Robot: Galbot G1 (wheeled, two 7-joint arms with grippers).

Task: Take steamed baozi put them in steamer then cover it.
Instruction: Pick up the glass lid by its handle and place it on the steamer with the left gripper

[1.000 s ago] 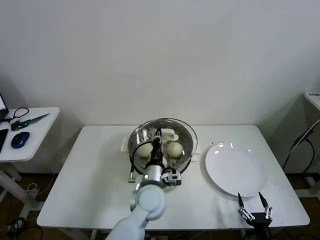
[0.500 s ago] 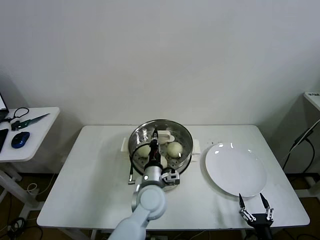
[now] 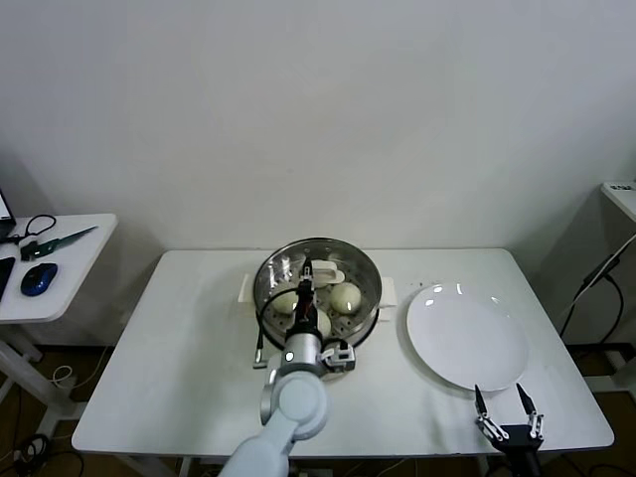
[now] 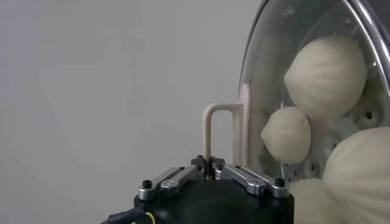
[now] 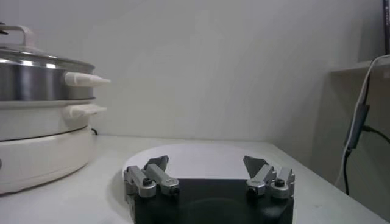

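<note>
The steamer (image 3: 266, 286) stands at the table's back centre, on its white base. Three cream-white baozi (image 3: 345, 296) show inside it through the glass. The clear cover (image 3: 350, 260) lies over the pot, its metal rim about level with the pot's rim. My left gripper (image 3: 307, 276) is above the pot's middle, shut on the cover's cream-white bar handle (image 4: 219, 119). In the left wrist view my left gripper (image 4: 209, 163) pinches that handle, and several baozi (image 4: 326, 74) show behind the glass (image 4: 268, 73). My right gripper (image 3: 504, 399) is open and empty at the table's front right; it also shows in its own wrist view (image 5: 207, 168).
A flat white plate (image 3: 467, 338) lies right of the steamer, just beyond my right gripper, and shows in the right wrist view (image 5: 201, 152). The steamer (image 5: 36, 79) is close by at the left in that view. A side table (image 3: 60, 268) with a mouse and cables stands at the left.
My left gripper has lowered the cover and shifted it slightly left, so its rim now lines up with the steamer's rim. The right arm has not moved.
</note>
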